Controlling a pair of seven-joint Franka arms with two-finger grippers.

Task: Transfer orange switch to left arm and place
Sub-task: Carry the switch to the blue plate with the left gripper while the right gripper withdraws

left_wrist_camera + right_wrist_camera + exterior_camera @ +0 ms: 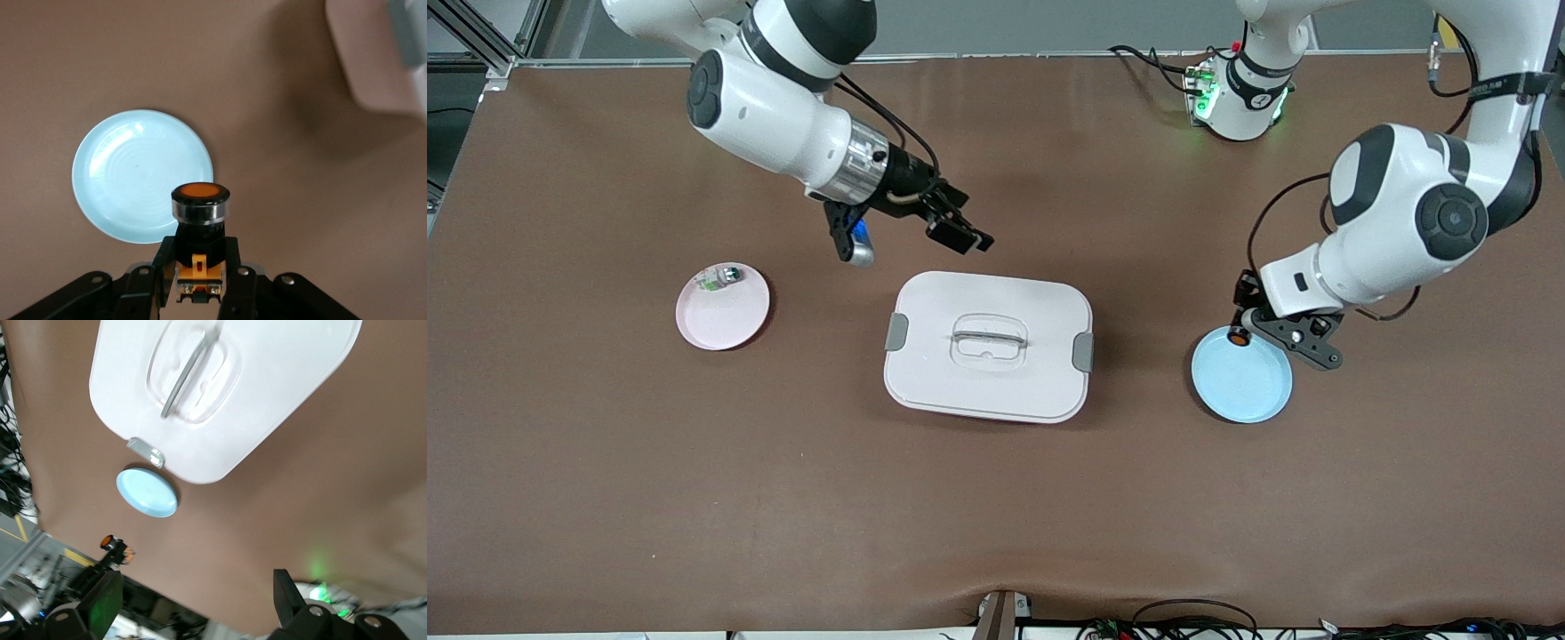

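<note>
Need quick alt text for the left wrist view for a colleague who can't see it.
The left gripper is shut on the orange switch, its orange face toward the camera, held above the brown table at the blue plate's edge. A corner of the white box shows.

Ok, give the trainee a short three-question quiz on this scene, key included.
1. True or false: the left gripper is shut on the small black push-button orange switch.
2. Which plate does the held switch hang over? A) the round pale blue plate B) the round pink plate
3. Fill in: the right gripper, open and holding nothing, hovers near the edge of the large white lidded ____.

Key: 1 true; 2 A, over its rim toward the robots; 3 box.
</note>
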